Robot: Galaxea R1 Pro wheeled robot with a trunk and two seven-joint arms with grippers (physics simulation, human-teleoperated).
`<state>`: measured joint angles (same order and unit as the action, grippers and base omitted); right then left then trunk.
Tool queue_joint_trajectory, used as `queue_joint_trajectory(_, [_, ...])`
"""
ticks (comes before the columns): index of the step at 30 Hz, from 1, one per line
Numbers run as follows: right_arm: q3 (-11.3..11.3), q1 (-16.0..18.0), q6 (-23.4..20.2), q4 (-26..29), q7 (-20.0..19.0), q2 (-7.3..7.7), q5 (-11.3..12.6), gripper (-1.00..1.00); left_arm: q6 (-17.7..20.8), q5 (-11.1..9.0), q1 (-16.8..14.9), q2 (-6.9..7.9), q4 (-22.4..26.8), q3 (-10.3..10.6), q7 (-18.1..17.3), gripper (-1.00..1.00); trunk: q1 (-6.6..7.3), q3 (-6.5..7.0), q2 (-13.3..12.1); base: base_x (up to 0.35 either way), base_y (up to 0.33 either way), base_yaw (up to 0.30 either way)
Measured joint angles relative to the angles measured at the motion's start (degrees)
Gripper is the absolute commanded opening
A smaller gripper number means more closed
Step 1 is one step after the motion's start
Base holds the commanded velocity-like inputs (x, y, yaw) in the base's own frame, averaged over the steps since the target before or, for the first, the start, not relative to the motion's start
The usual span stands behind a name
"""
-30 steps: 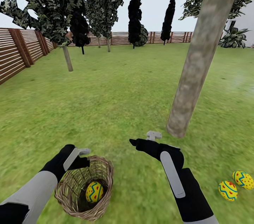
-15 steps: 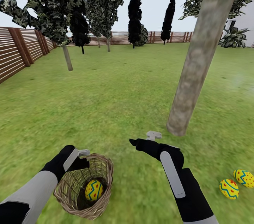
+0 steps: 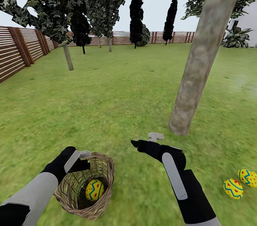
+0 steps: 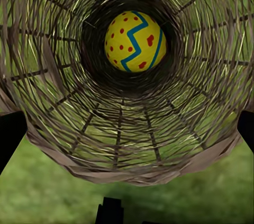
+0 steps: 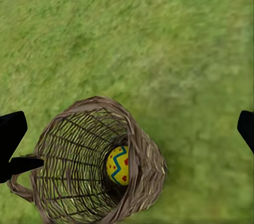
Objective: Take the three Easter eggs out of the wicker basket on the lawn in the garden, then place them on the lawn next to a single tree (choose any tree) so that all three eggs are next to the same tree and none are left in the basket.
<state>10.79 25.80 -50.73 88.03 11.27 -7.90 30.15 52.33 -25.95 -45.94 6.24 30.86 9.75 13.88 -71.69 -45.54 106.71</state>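
One egg (image 3: 94,190) lies deep in the tipped wicker basket (image 3: 103,197), whose rim my left gripper (image 3: 82,156) seems clamped on. From my left wrist, the egg (image 4: 135,41) sits straight ahead. From my right wrist, my right gripper's (image 5: 127,128) fingers spread apart, egg (image 5: 118,165) just ahead.

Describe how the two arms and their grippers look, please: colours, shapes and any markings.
Both arms have light grey forearms and black wrists. The right arm carries a long grey rounded strip. The left gripper and right gripper have black fingers.
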Motion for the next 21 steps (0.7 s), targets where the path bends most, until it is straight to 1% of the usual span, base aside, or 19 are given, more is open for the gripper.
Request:
queue_joint_trajectory(8, [0.0, 0.0, 0.0, 0.0, 0.0, -0.01, -0.1, 1.0, -1.4, 0.1, 0.0, 0.0, 0.0, 0.1, 0.0, 1.0, -1.76, -1.44, 3.2, 0.0, 0.0, 0.0])
queue_joint_trajectory(17, [0.0, 0.0, 0.0, 0.0, 0.0, 0.0, -0.2, 1.0, -1.8, 0.1, 0.0, -0.02, 0.0, 0.2, 0.0, 1.0, -3.74, -3.05, 6.8, 0.0, 0.0, 0.0])
queue_joint_trajectory(21, [0.0, 0.0, 0.0, 0.0, 0.0, 0.0, -0.2, 1.0, -2.8, 0.1, 0.0, -0.02, 0.0, 0.4, -0.1, 1.0, -4.61, -3.77, 8.4, 0.0, 0.0, 0.0])
